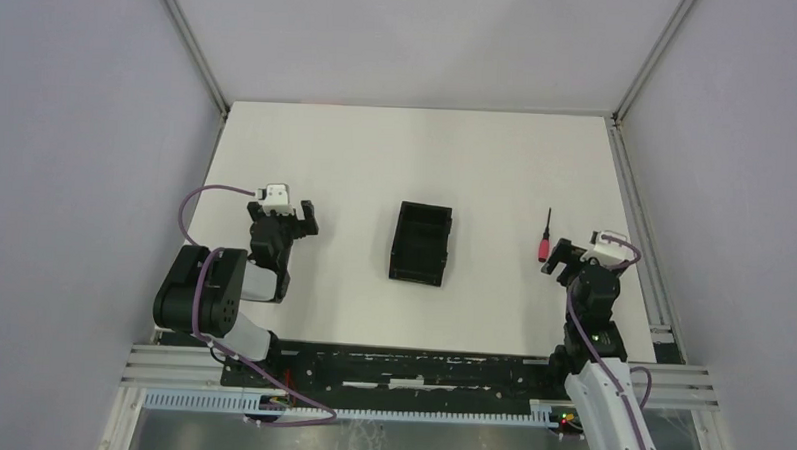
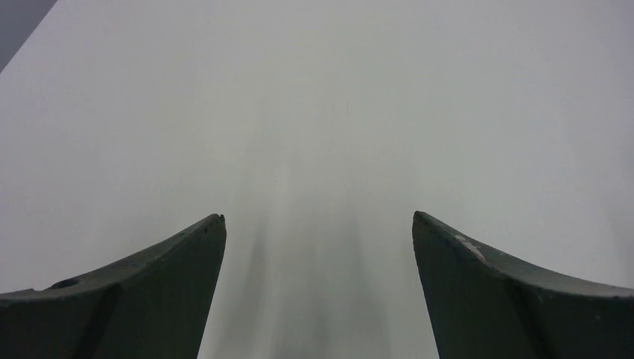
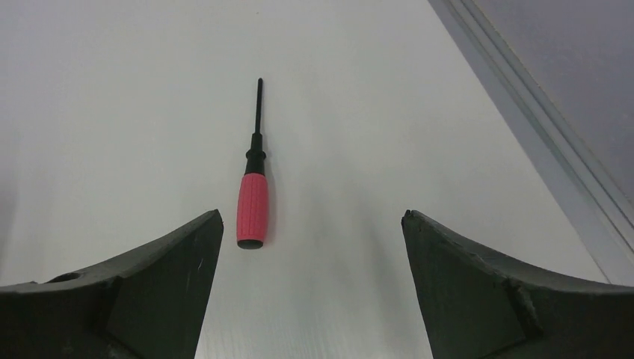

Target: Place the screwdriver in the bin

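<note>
The screwdriver [image 1: 544, 240], with a short red handle and a thin black shaft pointing away from the arms, lies flat on the white table at the right. In the right wrist view the screwdriver [image 3: 252, 194] lies just ahead of the fingers, nearer the left one. My right gripper [image 1: 566, 256] [image 3: 312, 217] is open and empty, right behind the handle. The black bin [image 1: 421, 243] with a divider stands at the table's middle and looks empty. My left gripper [image 1: 290, 218] [image 2: 318, 217] is open and empty at the left, over bare table.
A metal frame rail [image 1: 640, 228] runs along the table's right edge, close to the right arm; it also shows in the right wrist view [image 3: 538, 142]. Grey walls enclose the table on three sides.
</note>
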Tool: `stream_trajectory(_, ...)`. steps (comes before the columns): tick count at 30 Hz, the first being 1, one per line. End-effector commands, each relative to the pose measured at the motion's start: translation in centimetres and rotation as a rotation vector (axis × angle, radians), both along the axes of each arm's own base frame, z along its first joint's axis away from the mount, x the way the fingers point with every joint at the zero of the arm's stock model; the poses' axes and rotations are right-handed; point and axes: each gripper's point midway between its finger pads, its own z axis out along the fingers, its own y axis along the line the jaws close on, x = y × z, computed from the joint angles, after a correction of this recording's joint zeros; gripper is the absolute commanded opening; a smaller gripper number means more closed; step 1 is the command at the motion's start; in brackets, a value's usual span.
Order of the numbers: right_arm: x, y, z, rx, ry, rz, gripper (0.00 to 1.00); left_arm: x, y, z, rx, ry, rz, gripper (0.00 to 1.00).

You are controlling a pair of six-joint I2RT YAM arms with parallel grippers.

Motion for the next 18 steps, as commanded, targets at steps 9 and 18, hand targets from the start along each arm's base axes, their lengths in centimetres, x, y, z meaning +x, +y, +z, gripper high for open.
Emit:
stream_trajectory(9, 8.5, 1.4, 9.4, -0.027, 0.375, 0.120, 0.98, 0.7, 0.1, 1.2, 0.023, -0.035, -0.009, 1.00)
stream_trajectory(18, 11.0, 2.9, -1.6, 0.086, 0.746, 0.259, 0.92, 0.7, 0.1, 1.2, 0.023, -0.036, -0.009, 1.00)
